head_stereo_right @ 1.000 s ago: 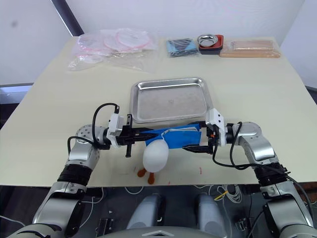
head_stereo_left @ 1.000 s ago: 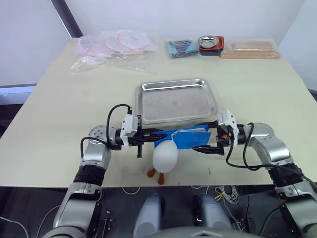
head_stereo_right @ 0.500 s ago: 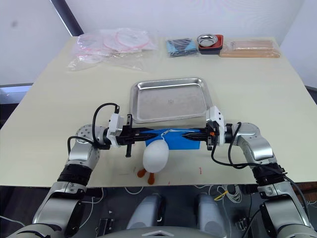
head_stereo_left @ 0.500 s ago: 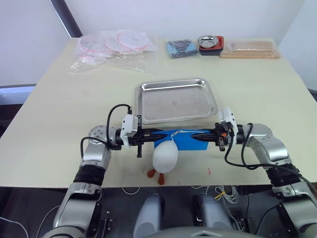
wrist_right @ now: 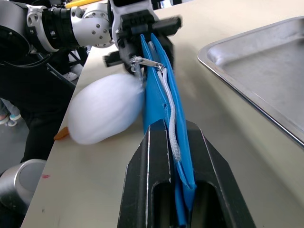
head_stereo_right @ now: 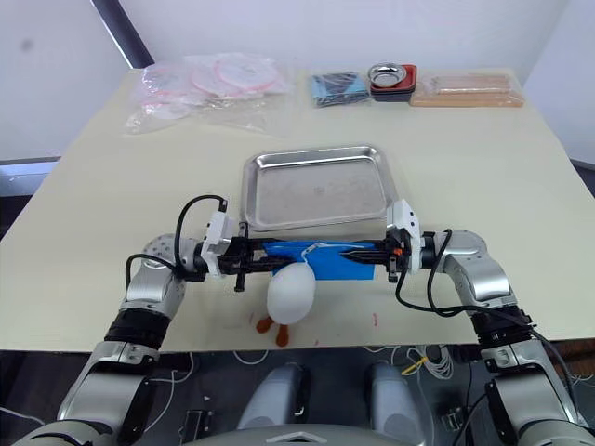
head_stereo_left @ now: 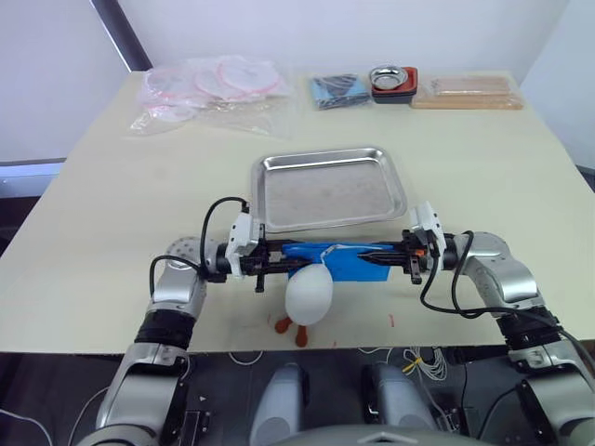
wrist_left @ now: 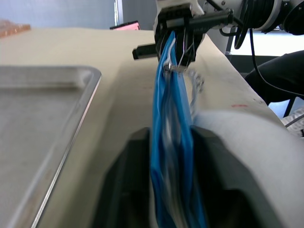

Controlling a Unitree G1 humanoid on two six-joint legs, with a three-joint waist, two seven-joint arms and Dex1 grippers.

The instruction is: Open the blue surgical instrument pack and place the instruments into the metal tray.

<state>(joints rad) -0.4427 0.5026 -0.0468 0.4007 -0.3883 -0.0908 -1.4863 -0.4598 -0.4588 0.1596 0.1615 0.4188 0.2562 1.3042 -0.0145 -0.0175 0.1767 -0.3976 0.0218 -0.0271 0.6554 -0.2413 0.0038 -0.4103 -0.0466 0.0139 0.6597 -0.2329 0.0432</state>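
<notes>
A: What do the pincers hold?
B: The right pincer (head_stereo_left: 381, 253) is clamped on one end of the blue surgical instrument pack (head_stereo_left: 337, 259); the left pincer is opening around the other end.
A: Where is it?
B: Near side of the metal tray (head_stereo_left: 270, 167), above the worktop (head_stereo_left: 112, 204).

metal tray (head_stereo_left: 327, 188): shiny brushed steel. blue surgical instrument pack (head_stereo_left: 337, 260): smooth glossy plastic film. table (head_stereo_left: 102, 204): matt beige. far-left bags (head_stereo_left: 212, 88): clear crinkled plastic.

instruments hidden inside folded blue pack (head_stereo_left: 337, 261), its lettering unreadable
</notes>
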